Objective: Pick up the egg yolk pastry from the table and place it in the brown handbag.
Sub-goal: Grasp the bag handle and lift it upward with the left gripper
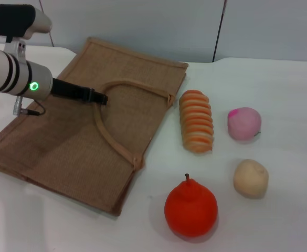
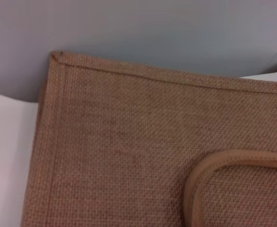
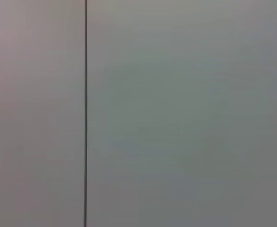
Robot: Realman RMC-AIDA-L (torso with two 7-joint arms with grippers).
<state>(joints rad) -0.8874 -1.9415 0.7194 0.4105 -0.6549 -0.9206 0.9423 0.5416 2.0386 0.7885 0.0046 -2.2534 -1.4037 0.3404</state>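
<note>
The left gripper hovers at the handle of the flat burlap brown handbag; I cannot tell how its jaws stand. The right arm is out of sight. Nothing is lifted yet: the matte, lumpy egg yolk pastry sits on the white bench, right of the bag, awaiting a pickup.

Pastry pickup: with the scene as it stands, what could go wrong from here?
1. The pastry sits close to the pink ball and an orange pear; a grasp might hit or take the wrong one.
2. The bag lies flat, with no visible opening, so dropping it in may fail.
3. The left claw at the handle might drag the bag.
</note>
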